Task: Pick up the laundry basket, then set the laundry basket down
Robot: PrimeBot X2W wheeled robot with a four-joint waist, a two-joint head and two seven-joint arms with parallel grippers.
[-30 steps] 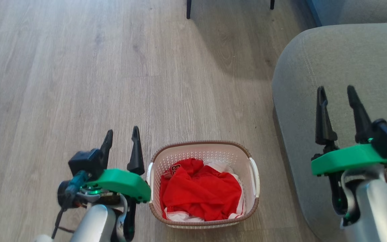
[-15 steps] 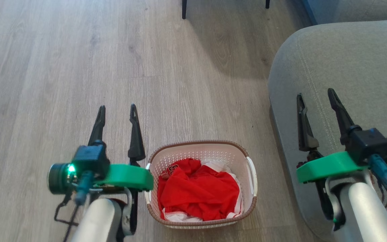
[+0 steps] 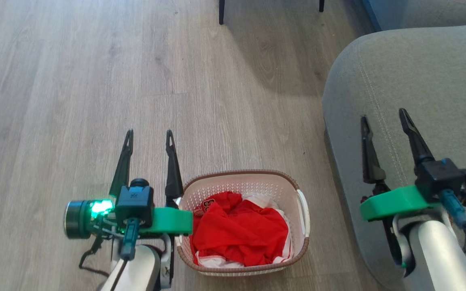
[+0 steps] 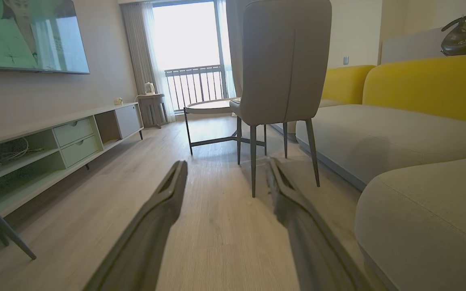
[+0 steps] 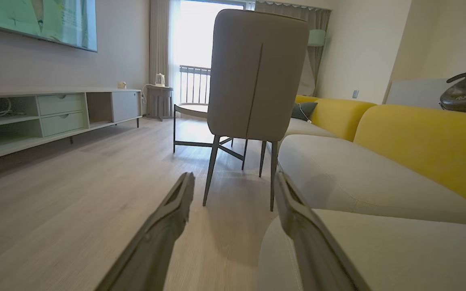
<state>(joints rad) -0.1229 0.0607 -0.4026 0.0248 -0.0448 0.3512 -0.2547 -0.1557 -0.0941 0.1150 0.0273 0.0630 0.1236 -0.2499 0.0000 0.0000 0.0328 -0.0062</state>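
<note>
Since the laundry basket (image 3: 242,174) sits flat on the floor (image 3: 75,101) with nothing gripping it, I judge the pick-up not yet begun. My left claw (image 3: 149,132) hovers just beside the basket's left side. Its fingers are parted and empty, with the tips pointing past the basket's far-left corner. My right claw (image 3: 382,114) is well off the basket's right side, over the grey sofa (image 3: 411,68), also parted and empty. The sofa edge is near the basket's right wall, with a narrow strip of floor between.

Handling, my guess: it's thin plastic with perforated walls, so light and fairly stiff, though a wall may flex if squeezed. Inside the basket is a red garment (image 3: 241,230) with some white cloth under it. That load is soft and loose, adds little weight, and sits below the rim, so it's unlikely to spill unless the basket tips hard. The brown rim looks textured and less slippery than the smooth white plastic.

Where to hold: the white handle (image 3: 306,208) on the basket's right side and its twin on the left, mostly hidden behind my left wrist. A claw on each handle should keep the basket level; a one-sided hold would likely tilt it. My right claw has the longer way to come. The gap between basket and sofa is tight, so a bump there is the risk.
</note>
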